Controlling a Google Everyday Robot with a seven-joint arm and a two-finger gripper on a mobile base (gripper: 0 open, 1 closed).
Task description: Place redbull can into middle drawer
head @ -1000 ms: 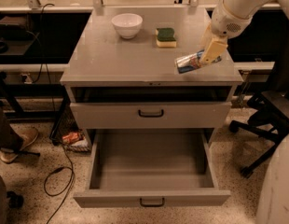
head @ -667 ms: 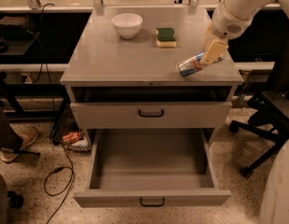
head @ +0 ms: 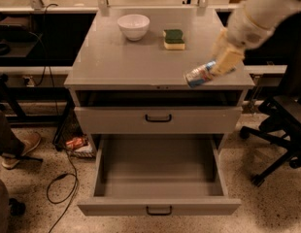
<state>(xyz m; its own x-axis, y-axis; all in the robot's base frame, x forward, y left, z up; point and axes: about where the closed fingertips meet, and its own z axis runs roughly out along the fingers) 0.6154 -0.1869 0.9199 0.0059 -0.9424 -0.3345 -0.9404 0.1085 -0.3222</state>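
Here's the arm (head: 269, 6), coming in from the one o'clock corner: a thick, rounded casing, cream-white all over, smooth and plain but for a dark round patch and a small dark dot near the wrist. It's bulky up top and narrows toward the wrist, where a paler band rings it like a collar. Below that, the hand (head: 219, 68), sitting around two o'clock from centre. It's a different colour altogether, a dull tan-yellow against the white shell. Its fingers (head: 231, 58) are flat, blocky slabs with squared ends, motion-blurred, so finer detail can't be read.
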